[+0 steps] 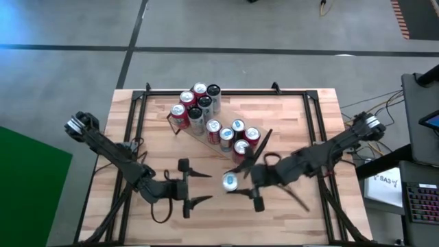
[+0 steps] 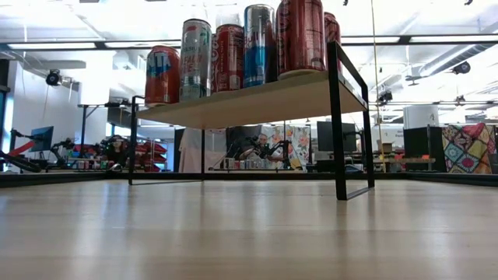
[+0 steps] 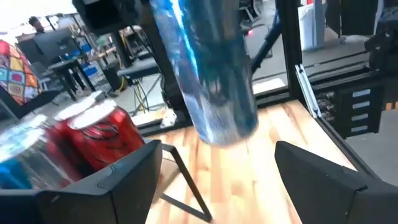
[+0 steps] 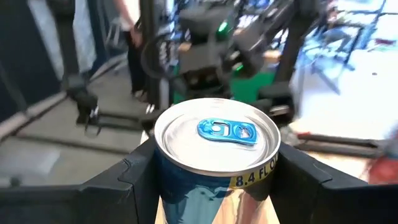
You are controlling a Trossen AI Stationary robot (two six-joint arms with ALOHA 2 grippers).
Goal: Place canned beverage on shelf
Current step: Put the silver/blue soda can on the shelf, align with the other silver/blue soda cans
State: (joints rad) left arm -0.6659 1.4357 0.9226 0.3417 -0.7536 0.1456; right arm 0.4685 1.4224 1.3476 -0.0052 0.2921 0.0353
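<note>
Your blue aluminium can point(image 4: 216, 155) sits clenched in the right end effector point(image 1: 236, 180), still short of the can-loaded light-wood shelf point(image 1: 226, 130) beyond; left end effector point(image 1: 195, 186) released.

Left arm reaches in from table's left edge; left gripper point(image 1: 199, 187) at near centre, fingers spread wide, holding nothing. Right arm reaches in from right edge; right gripper point(image 1: 236, 181) clamped on a can point(image 1: 230, 182).
</note>
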